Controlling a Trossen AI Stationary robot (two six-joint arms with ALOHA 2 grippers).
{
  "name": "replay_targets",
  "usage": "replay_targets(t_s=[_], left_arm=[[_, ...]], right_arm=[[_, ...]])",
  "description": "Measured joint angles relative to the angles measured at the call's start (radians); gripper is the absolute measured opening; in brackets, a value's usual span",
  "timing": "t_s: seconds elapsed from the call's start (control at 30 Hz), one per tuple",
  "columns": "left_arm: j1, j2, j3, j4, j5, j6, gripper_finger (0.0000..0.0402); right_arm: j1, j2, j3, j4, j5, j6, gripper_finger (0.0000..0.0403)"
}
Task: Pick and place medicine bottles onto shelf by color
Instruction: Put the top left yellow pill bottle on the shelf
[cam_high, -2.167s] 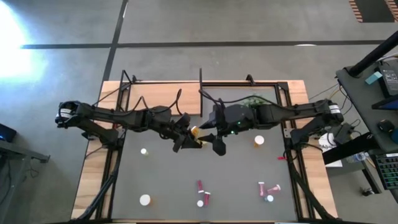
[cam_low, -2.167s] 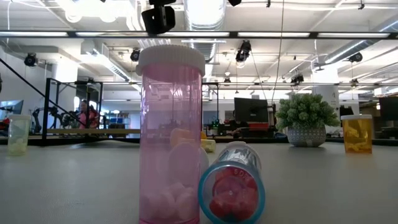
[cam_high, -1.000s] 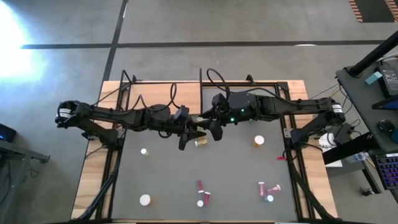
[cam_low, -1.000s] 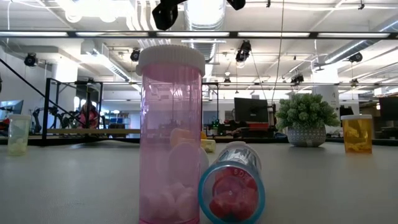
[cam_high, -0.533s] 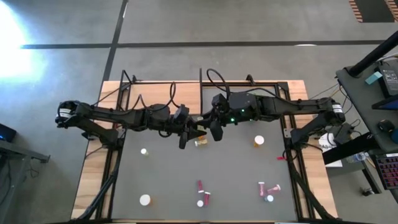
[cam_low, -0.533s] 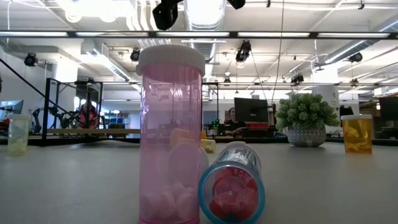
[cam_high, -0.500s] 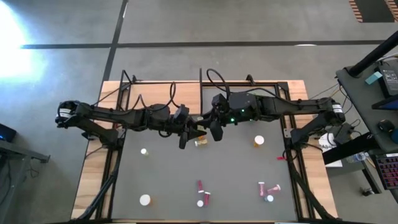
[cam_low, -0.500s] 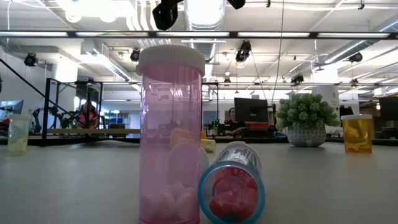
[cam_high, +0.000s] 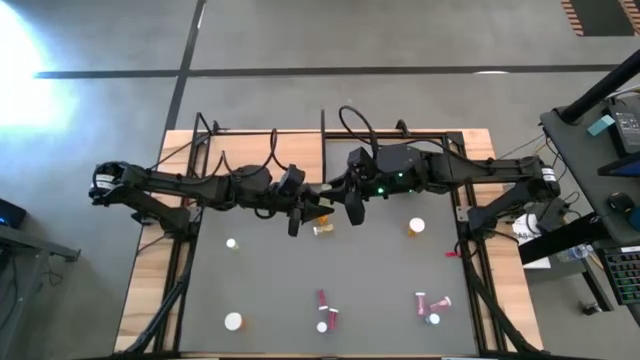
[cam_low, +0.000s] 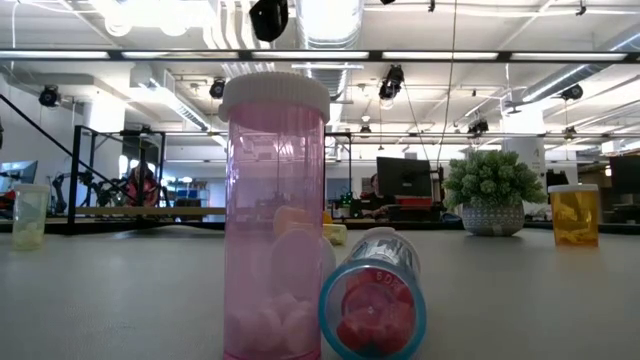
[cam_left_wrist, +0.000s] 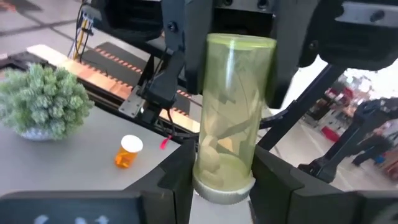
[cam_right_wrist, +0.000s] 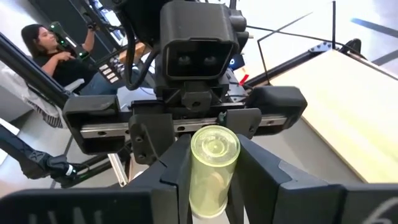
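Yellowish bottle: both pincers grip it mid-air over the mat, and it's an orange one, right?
Not orange. Both wrist views show the bottle yellowish-green, gripped by the left pincer and the right pincer at once; the orange bottle stands alone on the mat.

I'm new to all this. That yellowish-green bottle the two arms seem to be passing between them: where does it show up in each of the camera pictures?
High view: the yellowish bottle is mid-table, where the two grippers meet.
Low view: not in it.
Left wrist view: centre, cap end gripped by the left gripper.
Right wrist view: centre, held by the right gripper.
Shared landmark: the orange bottle standing on the mat.
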Motion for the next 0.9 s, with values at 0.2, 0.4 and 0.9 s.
replay_targets(t_s=[0.2,0.4,0.9], left_arm=[[0.000,0.000,0.000,0.005,0.000,-0.042,0.0109],[0.000,0.000,0.000,0.007,0.000,-0.042,0.0109],[0.005,0.000,-0.006,0.007,-0.013,-0.091,0.0109]], right_arm=[[0.000,0.001,0.000,0.002,0.003,-0.018,0.0097],[0.000,0.001,0.000,0.003,0.003,-0.024,0.0097],[0.000,0.003,0.000,0.002,0.009,-0.025,0.0098]])
